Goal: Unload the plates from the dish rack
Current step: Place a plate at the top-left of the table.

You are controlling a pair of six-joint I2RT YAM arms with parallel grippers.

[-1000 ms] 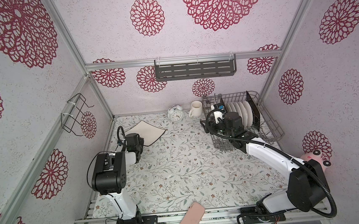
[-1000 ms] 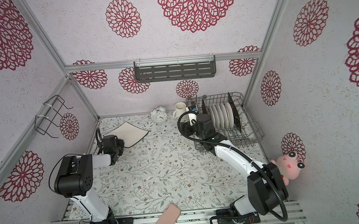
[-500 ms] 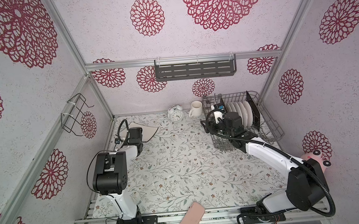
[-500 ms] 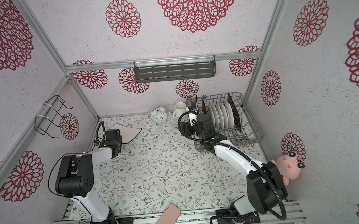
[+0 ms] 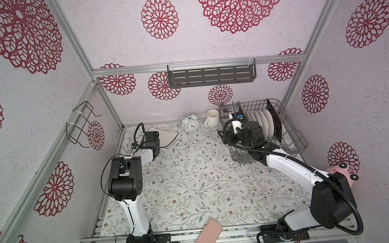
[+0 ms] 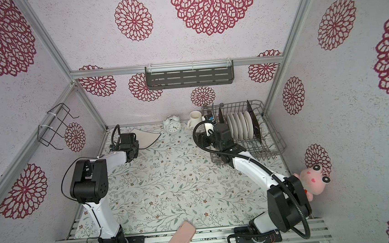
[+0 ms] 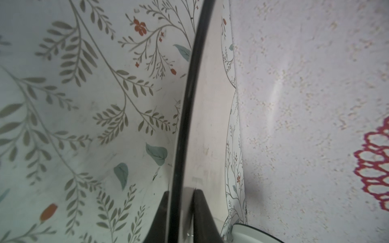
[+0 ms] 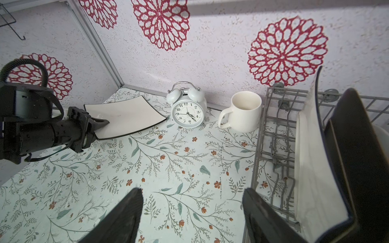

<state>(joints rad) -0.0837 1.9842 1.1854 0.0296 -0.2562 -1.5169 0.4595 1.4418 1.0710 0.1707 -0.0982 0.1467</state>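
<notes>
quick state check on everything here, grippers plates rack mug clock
left gripper: shut on the square plate's edge
square plate: out of the dish rack, held low by the back wall
right gripper: open, empty, at the dish rack's edge
dish rack: loaded, not yet emptied
round plates: upright in a row
racked square plates: upright, at each end of the row
mug: upright, looks empty
alarm clock: standing upright
</notes>
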